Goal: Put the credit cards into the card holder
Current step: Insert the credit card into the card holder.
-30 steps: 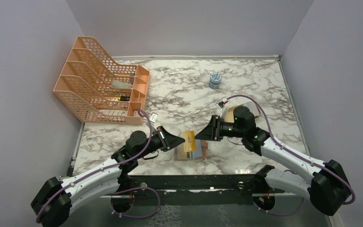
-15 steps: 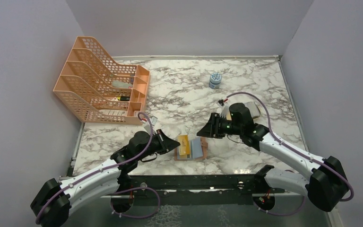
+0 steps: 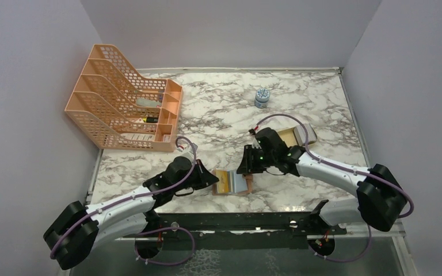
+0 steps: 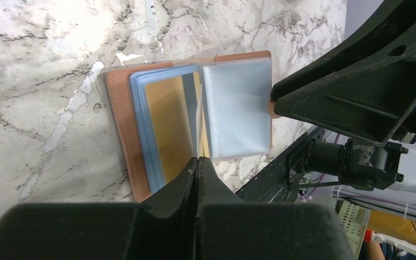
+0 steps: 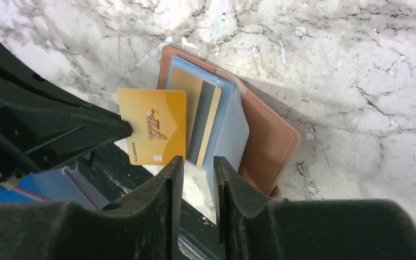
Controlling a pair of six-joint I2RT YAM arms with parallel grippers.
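The tan leather card holder point(image 3: 243, 190) lies open near the table's front edge, with clear sleeves fanned out. It also shows in the left wrist view point(image 4: 120, 124) and the right wrist view point(image 5: 268, 141). A gold-brown card point(image 4: 168, 130) sits in a left sleeve. My left gripper point(image 3: 213, 179) is shut on the edge of another gold credit card point(image 5: 154, 127) and holds it over the sleeves. My right gripper point(image 3: 246, 171) is at the holder's right edge. Its jaws stand narrowly apart around a clear sleeve's point(image 5: 230, 124) corner. No light blue or grey card is distinguishable.
An orange mesh file rack point(image 3: 124, 103) stands at the back left. A small blue-white jar point(image 3: 261, 98) stands at the back. A beige tray with a grey block point(image 3: 296, 137) lies behind my right arm. The table's front edge and a black rail point(image 3: 236, 221) lie just beyond the holder.
Both grippers have closed in on the card holder. The left has brought the gold card down over the sleeves. The right has moved down to the holder's right edge.
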